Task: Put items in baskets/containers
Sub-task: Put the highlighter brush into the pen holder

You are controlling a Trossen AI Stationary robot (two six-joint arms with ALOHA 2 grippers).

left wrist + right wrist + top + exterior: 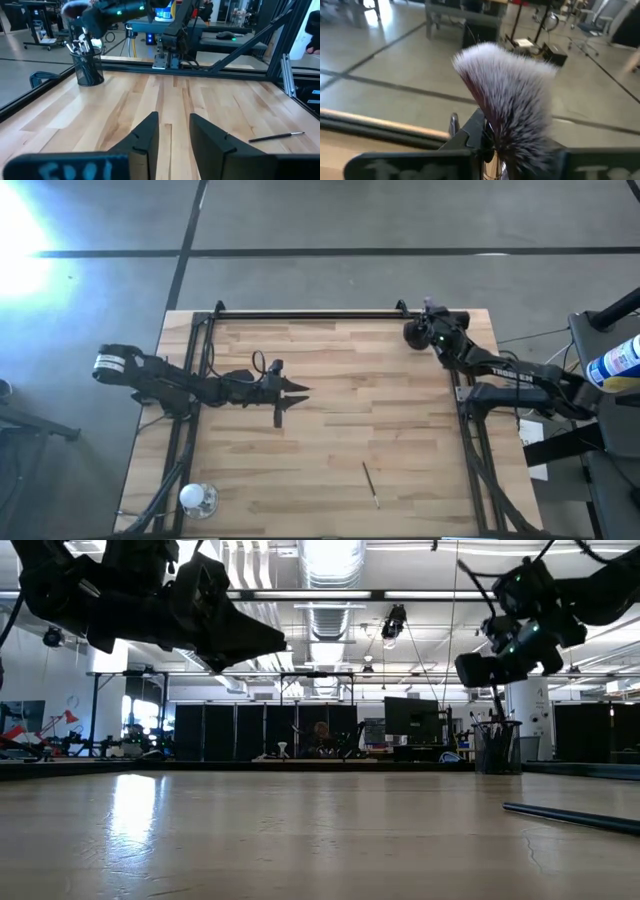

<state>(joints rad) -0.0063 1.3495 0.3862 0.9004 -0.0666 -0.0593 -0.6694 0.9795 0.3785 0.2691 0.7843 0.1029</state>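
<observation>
A dark round cup point(88, 69) stands at the table's far right corner and holds several brushes by their handles. My right gripper point(428, 328) hovers just above the cup point(412, 335), shut on a brush with a wide fan head point(507, 95). One slim brush point(370, 483) lies flat on the table toward the near edge, right of the middle. My left gripper point(172, 135) stands open over the table's left half, pointing level toward the right, with nothing between its fingers. My right gripper pinches the fan brush between its two fingers just below the bristle head point(492, 150). The white-tipped fan stands out past the fingertips. The handle is hidden behind the gripper, so I cannot tell whether its end reaches into the cup.
A clear rounded glass object point(197, 498) sits at the near left corner. A black frame rail point(310, 315) runs along the table's far edge, and similar rails run along both sides. Bare wood lies between my left gripper and the lying brush point(276, 136).
</observation>
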